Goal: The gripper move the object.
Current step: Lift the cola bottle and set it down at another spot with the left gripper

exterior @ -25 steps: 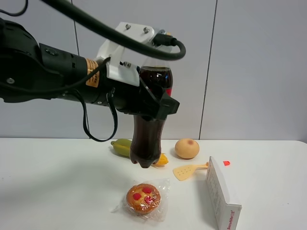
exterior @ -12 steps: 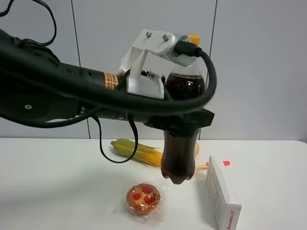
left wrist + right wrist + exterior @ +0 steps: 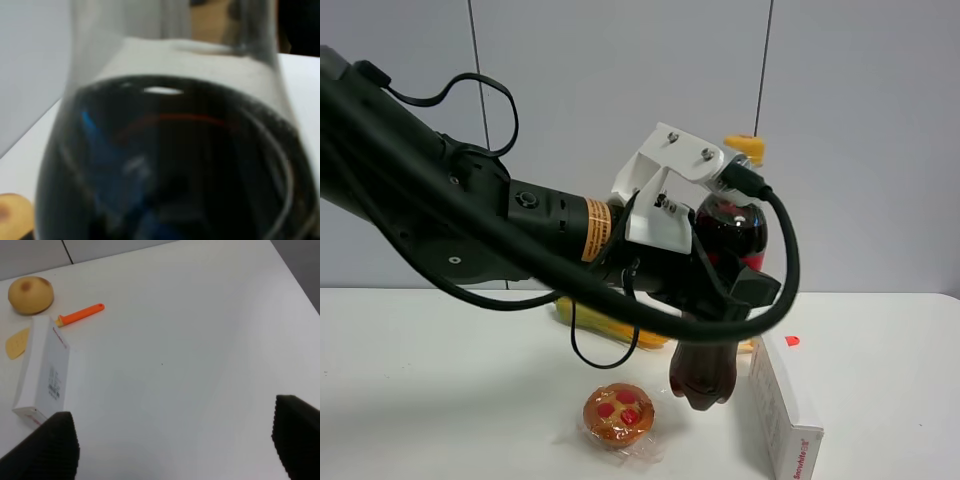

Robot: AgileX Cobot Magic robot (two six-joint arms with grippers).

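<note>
The cola bottle (image 3: 703, 376) has a yellow cap (image 3: 744, 148) and a red label. It hangs in the air, slightly tilted, its base just above the table between the wrapped pastry (image 3: 618, 415) and the white box (image 3: 782, 405). My left gripper (image 3: 722, 290), a black claw under a white bracket (image 3: 665, 195), is shut around the bottle's middle. In the left wrist view the dark bottle (image 3: 170, 160) fills the frame and hides the fingers. My right gripper (image 3: 177, 440) is open and empty over bare table; it is out of the exterior view.
A corn cob (image 3: 595, 322) lies behind the left arm. In the right wrist view the white box (image 3: 42, 370) lies on the table. Beside it are a round yellow-brown fruit (image 3: 31, 294), an orange-handled tool (image 3: 80, 314) and a yellow spatula blade (image 3: 17, 342).
The left arm has carried the bottle to the right and lower, from above the corn to beside the white box. The bottle now leans a little.
</note>
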